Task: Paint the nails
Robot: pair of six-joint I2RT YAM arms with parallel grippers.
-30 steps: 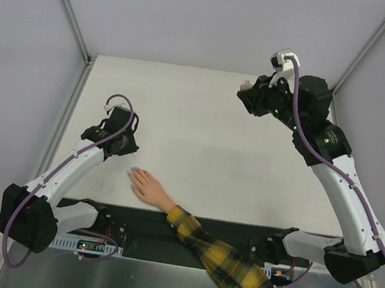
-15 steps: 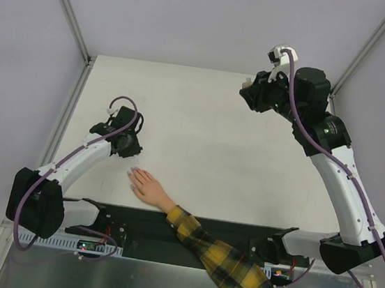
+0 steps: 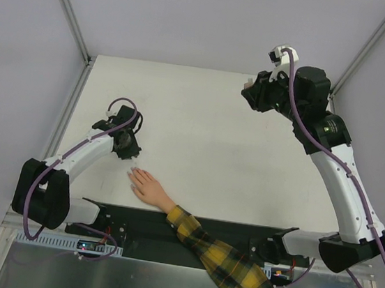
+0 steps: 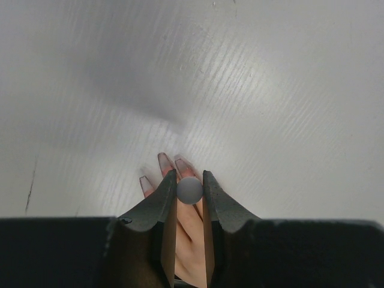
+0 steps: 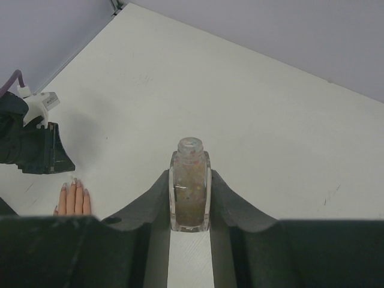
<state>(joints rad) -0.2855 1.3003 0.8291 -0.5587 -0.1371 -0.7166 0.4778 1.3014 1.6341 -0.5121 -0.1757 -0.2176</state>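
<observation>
The flesh-coloured hand [image 3: 148, 187] with a yellow plaid sleeve [image 3: 227, 261] lies flat at the table's near edge, its nails [image 3: 133, 173] pointing up-left. My left gripper [image 3: 130, 152] hovers just beyond the fingertips. In the left wrist view it [image 4: 189, 177] is shut on a round grey brush cap [image 4: 189, 190], directly over the fingers, with pale nails [image 4: 163, 161] showing just ahead of the jaws. My right gripper [image 3: 249, 93] is raised at the far right, shut on an open glitter polish bottle [image 5: 191, 183].
The white table [image 3: 201, 131] has a metal frame post [image 3: 68, 9] at its far left corner and a black strip [image 3: 133, 224] along the near edge. The right wrist view also shows the hand [image 5: 74, 198] and the left gripper [image 5: 36, 150].
My left gripper has moved slightly nearer the fingertips of the hand. My right gripper has stayed nearly still with the bottle. The hand has not moved.
</observation>
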